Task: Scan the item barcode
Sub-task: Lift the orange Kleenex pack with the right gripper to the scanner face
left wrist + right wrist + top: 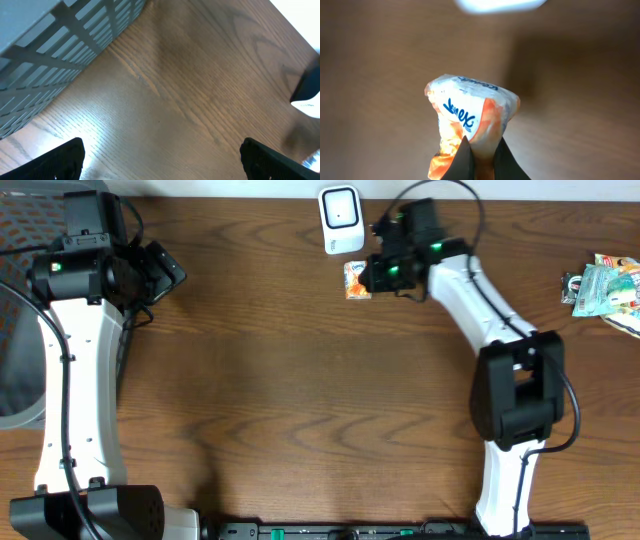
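Near edge: brown wood-grain table (300,410) running between the bases of the 2 white arms.

Left side, further out: grey slatted plastic basket (60,45) against the table's left edge. The left gripper (165,270) hangs over the wood just beside it. In the left wrist view its 2 black fingertips (62,160) sit in the lower corners of the frame, spread wide apart, with wood grain showing between them and no object in the pincer.

Right edge, about the same depth: small heap of green-and-white printed plastic packets (605,285), well apart from either arm.

Far centre: the right gripper (368,278) reaches toward the back of the table with its pincer pressed together on the task item, a small soft orange-and-white tissue pack with blue lettering (470,120). The right wrist view shows the 2 dark fingers (506,162) pinching the pack's lower end, wrapper crumpled there, printed face toward the camera. No barcode can be made out on the visible face. The pack is held clear of the table.

Farthest: white rounded-rectangle barcode scanner (341,220) near the back edge. The pack sits just in front of it and slightly to its right, near but apart; in the right wrist view the scanner is only a white blur at the top of the frame
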Controlling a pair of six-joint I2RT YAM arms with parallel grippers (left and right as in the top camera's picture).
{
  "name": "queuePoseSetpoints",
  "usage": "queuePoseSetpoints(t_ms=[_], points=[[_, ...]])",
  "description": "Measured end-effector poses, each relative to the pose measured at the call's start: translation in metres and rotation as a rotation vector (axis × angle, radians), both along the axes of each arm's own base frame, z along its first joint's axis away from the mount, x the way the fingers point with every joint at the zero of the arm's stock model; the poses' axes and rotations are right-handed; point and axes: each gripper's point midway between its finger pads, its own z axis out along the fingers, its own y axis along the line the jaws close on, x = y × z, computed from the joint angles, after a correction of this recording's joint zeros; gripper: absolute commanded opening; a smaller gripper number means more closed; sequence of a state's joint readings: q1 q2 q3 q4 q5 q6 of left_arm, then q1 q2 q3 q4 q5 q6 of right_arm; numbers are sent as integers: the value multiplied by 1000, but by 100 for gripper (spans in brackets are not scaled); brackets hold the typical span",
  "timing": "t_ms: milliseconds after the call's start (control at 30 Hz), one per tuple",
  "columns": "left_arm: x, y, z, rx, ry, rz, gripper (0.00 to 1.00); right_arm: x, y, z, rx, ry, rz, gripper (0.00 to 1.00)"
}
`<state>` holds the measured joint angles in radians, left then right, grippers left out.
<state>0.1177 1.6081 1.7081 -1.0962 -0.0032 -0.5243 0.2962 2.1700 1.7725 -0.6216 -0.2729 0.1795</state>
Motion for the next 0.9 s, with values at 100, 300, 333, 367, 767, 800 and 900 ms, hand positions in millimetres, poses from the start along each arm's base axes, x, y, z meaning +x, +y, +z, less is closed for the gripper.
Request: queuePoseSetpoints(t_ms=[100, 300, 333, 367, 767, 800, 900], points=[[0, 0, 0, 0, 0, 0, 98, 31, -1, 16, -200, -216, -35, 1], [0, 0, 0, 0, 0, -1, 98, 79, 12, 89, -363, -599, -69, 1], [0, 0, 0, 0, 0, 0, 98, 83, 9, 97, -381, -620, -74, 1], [0, 0, 0, 0, 0, 0, 97, 88, 7, 104, -394, -641, -79, 1], [0, 0, 0, 0, 0, 0, 98, 156, 7, 107, -721, -853, 122, 1], [0, 0, 0, 0, 0, 0, 98, 157, 9, 103, -748, -853, 156, 1], [0, 0, 0, 0, 0, 0, 98, 154, 12, 92, -817, -844, 263, 1]])
